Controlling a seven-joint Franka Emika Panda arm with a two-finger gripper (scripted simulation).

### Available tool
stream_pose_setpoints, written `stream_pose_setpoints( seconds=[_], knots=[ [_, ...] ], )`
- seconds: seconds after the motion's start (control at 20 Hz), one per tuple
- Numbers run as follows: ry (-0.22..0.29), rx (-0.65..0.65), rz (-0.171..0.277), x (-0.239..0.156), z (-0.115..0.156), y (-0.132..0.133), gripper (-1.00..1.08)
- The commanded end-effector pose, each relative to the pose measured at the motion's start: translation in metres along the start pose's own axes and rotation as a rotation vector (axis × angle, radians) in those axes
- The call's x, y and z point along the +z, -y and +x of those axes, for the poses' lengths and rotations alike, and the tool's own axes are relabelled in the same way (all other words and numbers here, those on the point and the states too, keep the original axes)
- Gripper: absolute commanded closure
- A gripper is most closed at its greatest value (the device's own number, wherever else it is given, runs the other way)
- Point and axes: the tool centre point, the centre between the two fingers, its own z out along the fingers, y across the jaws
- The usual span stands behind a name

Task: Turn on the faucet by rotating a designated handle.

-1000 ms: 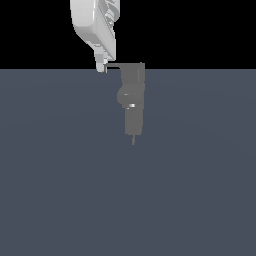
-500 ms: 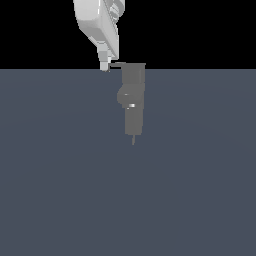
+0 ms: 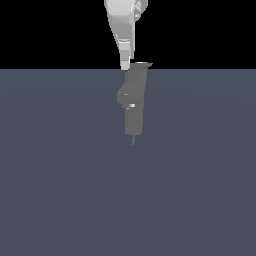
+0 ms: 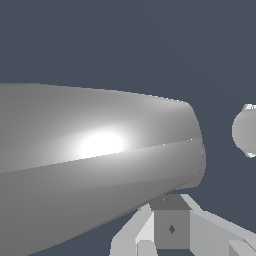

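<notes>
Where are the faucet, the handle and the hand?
faucet (image 3: 134,107): exterior view, mid upright body.
handle (image 3: 145,65): exterior view, flat lever at the top block.
hand (image 3: 125,64): exterior view, white fingertip end by the faucet's top.

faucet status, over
Gripper low at the faucet's top block, jaws not readable. Handle a thin sliver pointing to exterior view's right. Nothing seen in the way.

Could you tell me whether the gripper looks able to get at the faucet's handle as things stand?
Probably yes: the gripper is right at the faucet's top, beside the handle, with nothing visible between them; contact itself isn't clear.
</notes>
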Motion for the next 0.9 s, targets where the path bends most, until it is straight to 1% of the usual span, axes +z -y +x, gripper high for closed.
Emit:
stream_pose_setpoints(
  seconds=[0.0, 0.2, 0.25, 0.3, 0.85],
  knots=[
    [0.005, 0.044, 0.012, -0.003, 0.041, 0.003, 1.08],
    [0.006, 0.046, 0.013, -0.004, 0.068, 0.001, 1.08],
    [0.006, 0.046, 0.013, -0.004, 0.068, 0.001, 1.08],
    [0.002, 0.015, 0.007, -0.001, 0.045, 0.000, 1.08],
    [0.003, 0.024, 0.009, -0.002, 0.074, 0.022, 1.08]
  ],
)
